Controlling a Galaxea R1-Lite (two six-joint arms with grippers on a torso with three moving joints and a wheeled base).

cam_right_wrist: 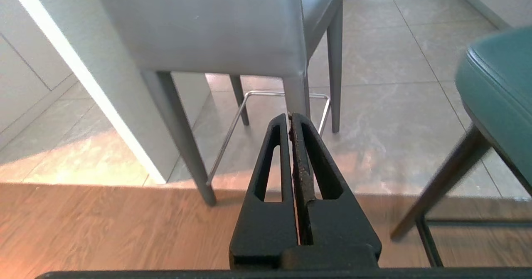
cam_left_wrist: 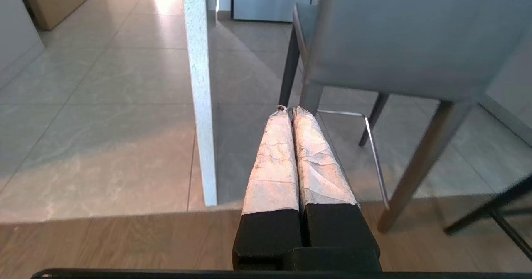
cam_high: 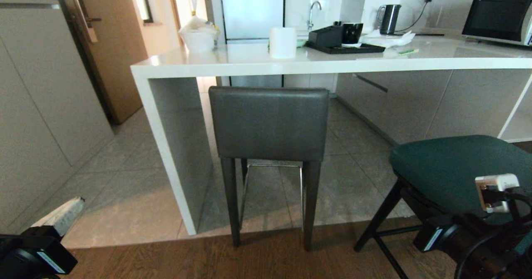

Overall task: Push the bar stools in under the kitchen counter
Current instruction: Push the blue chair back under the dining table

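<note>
Two bar stools stand at the long white glossy stone-like surface (cam_high: 332, 62). The square-backed grey leather stool with dark tapered legs and a thin metal footrest (cam_high: 269, 123) stands upright, its flat back turned toward the robot and its seat pointing in under the slab, just beside the white panel leg (cam_high: 174, 146). Its rear legs rest where the tile floor meets the wooden floor. The rounded teal padded stool with thin black legs (cam_high: 453, 166) stands to the right, out from the slab, on the wooden floor.

The left claw (cam_left_wrist: 287, 109), its two fingers wrapped in white tape, is pressed together on nothing, low at the left of the grey stool and apart from it. The right claw (cam_right_wrist: 290, 116), black, is likewise closed and empty, low near the teal stool.
</note>
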